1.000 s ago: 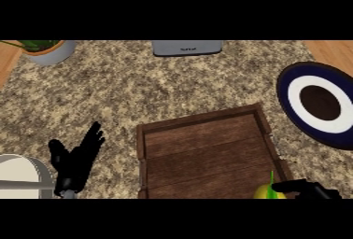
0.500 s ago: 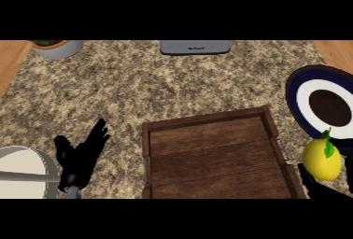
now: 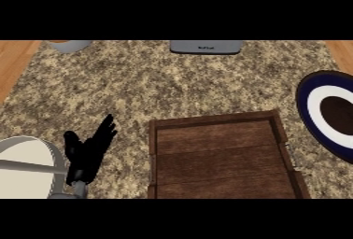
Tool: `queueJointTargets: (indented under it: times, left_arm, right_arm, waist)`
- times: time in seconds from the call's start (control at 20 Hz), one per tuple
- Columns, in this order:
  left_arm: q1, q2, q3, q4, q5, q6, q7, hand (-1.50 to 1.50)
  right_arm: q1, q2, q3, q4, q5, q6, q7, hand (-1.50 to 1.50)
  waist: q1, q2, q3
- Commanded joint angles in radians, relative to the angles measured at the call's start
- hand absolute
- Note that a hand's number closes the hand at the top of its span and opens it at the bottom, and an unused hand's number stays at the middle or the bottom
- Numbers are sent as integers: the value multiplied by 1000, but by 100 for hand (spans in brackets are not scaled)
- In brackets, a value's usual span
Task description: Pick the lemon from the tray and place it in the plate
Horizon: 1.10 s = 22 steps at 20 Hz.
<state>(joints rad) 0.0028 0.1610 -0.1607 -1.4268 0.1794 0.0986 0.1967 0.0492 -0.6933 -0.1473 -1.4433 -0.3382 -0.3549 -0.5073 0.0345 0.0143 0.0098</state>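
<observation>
Your left hand (image 3: pixel 88 151) shows at the lower left of the head view, fingers straight and released, pointing up and a bit right, holding nothing. It rests over the speckled granite counter (image 3: pixel 172 84), between the white round pot (image 3: pixel 27 165) at the left edge and the wooden tray (image 3: pixel 221 158). The hand is near the tray's left wall but apart from it.

Your right hand is out of view, so you get nothing on its fingers.

Lemon: you can't see it anywhere in this view. The tray floor is bare brown planks, no fruit on it. The plate (image 3: pixel 310 116) sits at the right edge, cut off by the border: dark blue rim, white ring, dark brown centre. No lemon on the part that shows. The plate lies just right of the tray's upper right corner, apart from it.

Top centre, a grey flat appliance (image 3: pixel 205 46) sits on the counter, partly cropped. It has a small dark mark on its front edge, probably a logo or label, but too small for you to read. Top left, a grey round container (image 3: pixel 69 45) is mostly cut off, with something brownish inside. Wood surface (image 3: pixel 14 65) shows at the far left and the top right corner, beyond the granite.
</observation>
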Motion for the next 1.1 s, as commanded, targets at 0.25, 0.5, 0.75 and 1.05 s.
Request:
queueJointTargets:
  times: [0.25, 0.5, 0.75, 1.05]
  left_arm:
    - [-29, -15, -40, -1, -33, -3, 11, 0]
    - [-79, -47, -49, 9, -30, 9, 42, 0]
    - [-80, -31, -25, 47, -32, -3, 6, 0]
    - [-55, -2, -2, 41, -10, -30, 7, 0]
  right_arm:
    - [-280, -108, -33, 608, 20, 227, -84, 150]
    - [-372, -114, 108, 777, 185, 296, -128, -150]
    - [-501, -90, 84, 924, 161, 457, -244, -150]
    - [-596, -39, -28, 1047, 51, 583, -343, -150]
  waist:
    - [60, 16, -3]
    - [68, 18, -2]
    - [55, 19, 0]
    - [48, 16, 1]
